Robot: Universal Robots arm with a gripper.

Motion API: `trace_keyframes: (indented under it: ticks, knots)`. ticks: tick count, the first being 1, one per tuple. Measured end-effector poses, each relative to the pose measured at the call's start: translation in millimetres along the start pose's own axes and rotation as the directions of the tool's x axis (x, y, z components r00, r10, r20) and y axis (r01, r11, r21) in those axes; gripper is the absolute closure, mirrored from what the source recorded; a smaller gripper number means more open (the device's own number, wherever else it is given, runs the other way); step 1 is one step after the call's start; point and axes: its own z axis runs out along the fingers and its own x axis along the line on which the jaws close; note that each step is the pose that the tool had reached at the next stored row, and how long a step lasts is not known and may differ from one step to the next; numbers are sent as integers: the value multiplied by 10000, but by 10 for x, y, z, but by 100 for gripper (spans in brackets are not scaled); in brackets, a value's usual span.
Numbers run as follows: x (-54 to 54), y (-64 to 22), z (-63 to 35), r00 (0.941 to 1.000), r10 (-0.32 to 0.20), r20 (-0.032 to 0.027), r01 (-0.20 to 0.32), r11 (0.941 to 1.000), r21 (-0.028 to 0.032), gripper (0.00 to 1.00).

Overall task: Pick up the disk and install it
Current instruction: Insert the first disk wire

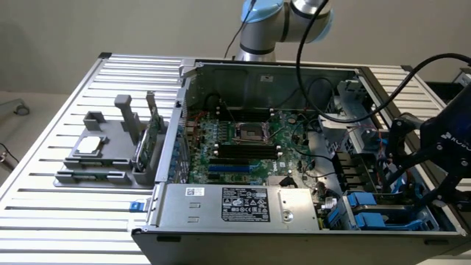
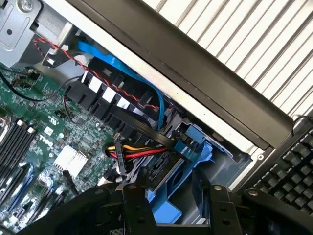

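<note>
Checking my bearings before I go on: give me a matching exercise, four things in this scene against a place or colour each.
1 motherboard
2 power supply box
3 grey fixture
4 end effector

a on the slatted table, exterior view's left of the case
b green, on the case floor
c at the blue bays, exterior view's right
d silver, labelled

Pairs: 1-b; 2-d; 3-a; 4-c
</note>
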Motion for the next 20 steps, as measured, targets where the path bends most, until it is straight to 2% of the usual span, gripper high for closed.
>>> trace_keyframes:
  ticks: [2,7,9,16,18,20]
  knots:
    - [-1,2,30,9994,331,-42,-331,9995,-19,51]
    - [-2,6,75,9947,1005,-208,-1007,9949,-100,51]
    - [-2,6,79,9927,1184,-251,-1187,9929,-119,51]
    - [-53,-7,76,9907,1316,-344,-1322,9911,-163,51]
    - [-72,-17,69,9905,1318,-397,-1326,9910,-190,51]
    - [-86,-23,57,9902,1312,-481,-1324,9909,-233,51]
